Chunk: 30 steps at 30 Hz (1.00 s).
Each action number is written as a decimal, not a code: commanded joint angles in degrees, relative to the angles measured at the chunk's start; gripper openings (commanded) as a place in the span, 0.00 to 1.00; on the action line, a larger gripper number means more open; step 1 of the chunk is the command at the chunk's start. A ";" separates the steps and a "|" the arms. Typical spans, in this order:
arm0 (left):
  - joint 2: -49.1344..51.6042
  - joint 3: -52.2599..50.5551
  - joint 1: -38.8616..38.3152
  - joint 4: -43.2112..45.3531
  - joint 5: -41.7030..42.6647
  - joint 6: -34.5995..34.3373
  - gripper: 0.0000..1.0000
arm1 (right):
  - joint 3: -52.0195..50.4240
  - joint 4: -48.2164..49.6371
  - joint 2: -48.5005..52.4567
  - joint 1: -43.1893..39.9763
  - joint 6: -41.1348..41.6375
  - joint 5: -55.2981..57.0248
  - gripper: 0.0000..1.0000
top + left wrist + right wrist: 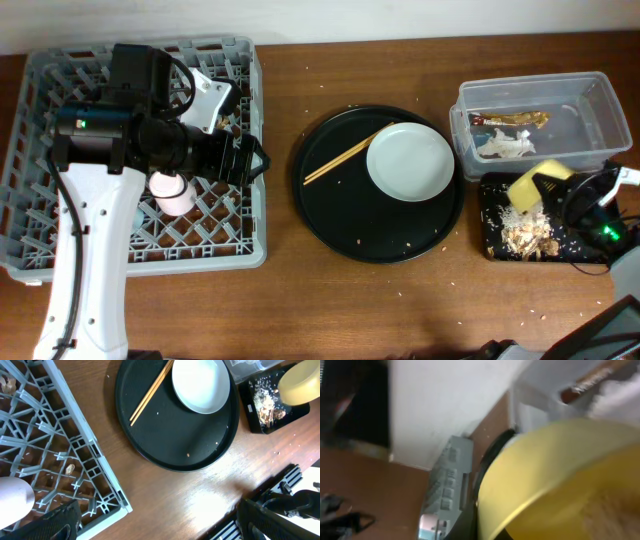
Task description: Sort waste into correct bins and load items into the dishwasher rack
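My left gripper is open and empty over the right edge of the grey dishwasher rack. A pink cup lies in the rack beside it. My right gripper is shut on the yellow bowl, held tilted above the flat black tray, which holds beige crumbs. The clear tub holds a brown wrapper and a white napkin. The plate and chopsticks lie on the round black tray. A light blue cup partly shows in the rack.
The large round black tray sits mid-table between the rack and the bins. Small crumbs are scattered on the wooden table and on the tray. My left arm covers much of the rack's middle.
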 commanded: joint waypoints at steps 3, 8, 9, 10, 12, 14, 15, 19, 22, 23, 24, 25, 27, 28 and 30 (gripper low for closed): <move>0.35 -0.28 -0.02 0.46 -0.02 0.59 0.99 | -0.13 1.22 0.37 -0.79 7.96 -3.28 0.04; 0.35 -0.28 -0.02 0.13 0.00 0.57 0.99 | -0.13 -0.35 0.35 2.01 0.66 -6.60 0.04; 0.35 -0.28 -0.02 -0.61 0.00 0.59 0.99 | -0.11 -0.61 -0.04 2.47 1.49 -6.64 0.04; 0.35 -0.26 -0.02 -1.11 0.02 0.57 0.99 | -0.07 -2.01 -2.27 6.51 1.99 -4.87 0.04; 0.35 -0.26 0.00 -1.07 0.04 0.52 0.99 | 0.61 -7.69 -7.43 18.03 1.97 12.57 0.04; 0.35 -0.26 0.04 -1.09 0.00 0.52 0.99 | 7.06 -17.59 -10.25 51.54 1.95 49.46 0.04; 0.35 -0.26 0.04 -1.05 0.00 0.52 0.99 | 8.33 -17.64 -9.33 63.10 1.95 60.81 0.04; 0.35 -0.26 0.02 0.17 0.02 -0.98 0.99 | 8.35 -10.38 4.02 88.32 -0.22 85.26 0.04; 0.35 -0.26 0.02 0.15 0.04 -0.98 0.99 | 12.70 -14.03 8.11 88.85 -2.62 85.29 0.61; 0.35 -0.26 0.04 0.15 0.02 -0.96 0.99 | 15.65 -17.88 7.61 88.78 -2.62 85.35 0.73; 0.35 -0.26 0.02 0.15 0.02 -0.96 0.99 | 21.42 -23.41 6.23 88.32 -2.58 81.81 0.73; 0.35 -0.26 0.02 0.15 0.02 -0.98 0.99 | 26.45 -26.77 5.31 87.69 -2.19 78.38 0.73; 0.35 -0.26 0.02 0.46 0.02 -0.96 0.99 | 37.97 -32.15 5.07 83.87 5.49 77.77 0.66; 0.42 -0.31 -0.28 2.38 0.00 -0.94 0.99 | 39.80 -32.72 5.07 78.14 12.41 77.77 0.51; 1.05 -2.01 -4.11 8.00 -3.52 -0.96 0.99 | 39.80 -38.69 5.07 68.98 21.40 74.97 0.51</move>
